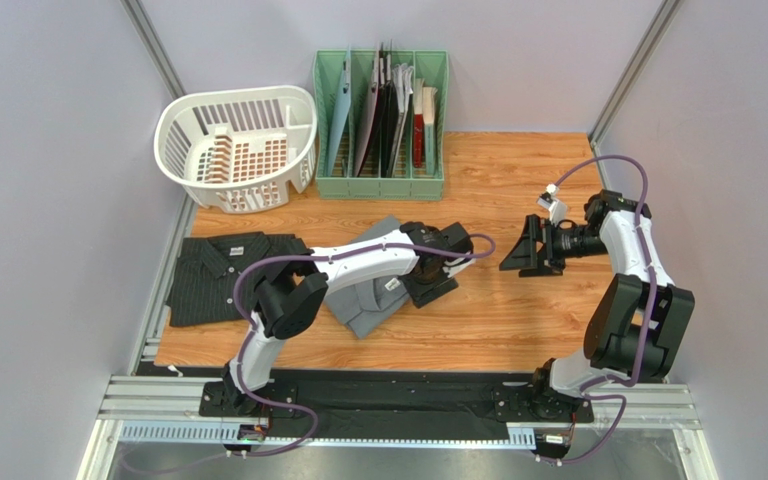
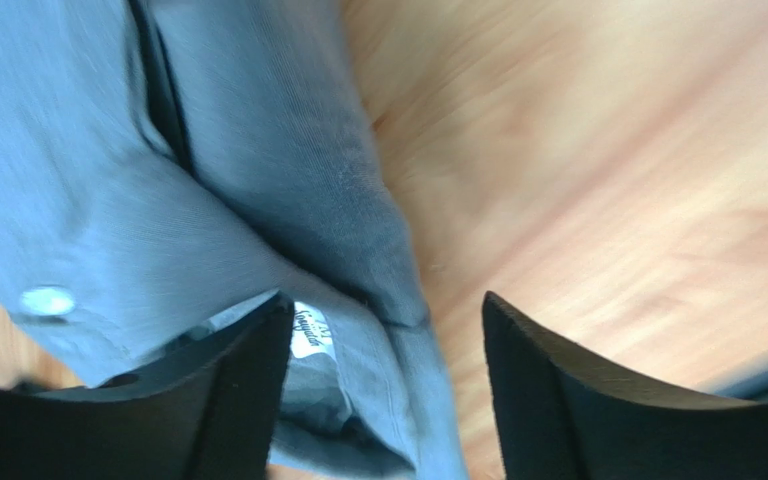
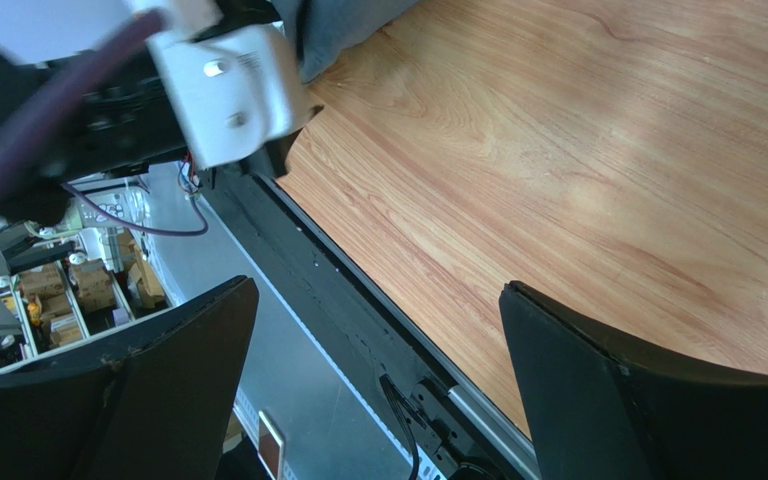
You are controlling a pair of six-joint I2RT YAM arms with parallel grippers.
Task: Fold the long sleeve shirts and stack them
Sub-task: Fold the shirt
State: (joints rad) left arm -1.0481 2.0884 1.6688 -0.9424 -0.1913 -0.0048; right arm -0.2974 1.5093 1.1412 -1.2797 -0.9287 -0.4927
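The dark pinstriped shirt (image 1: pixel 226 276) lies folded flat at the table's left edge. The grey shirt (image 1: pixel 360 312) sits bunched and partly folded at the middle, mostly under my left arm. My left gripper (image 1: pixel 430 288) hovers low over its right edge. In the left wrist view the grey shirt (image 2: pixel 258 150) shows a button (image 2: pixel 47 300) and a white label (image 2: pixel 313 330). The left gripper (image 2: pixel 385 305) is open there, with cloth lying under and between the fingers but not pinched. My right gripper (image 1: pixel 524 256) hangs open over bare wood, right of centre, holding nothing (image 3: pixel 378 290).
A white laundry basket (image 1: pixel 238 140) stands at the back left. Beside it is a green file rack (image 1: pixel 380 112) with folders. Grey walls close in both sides. A black rail (image 1: pixel 388 395) runs along the near edge by the arm bases.
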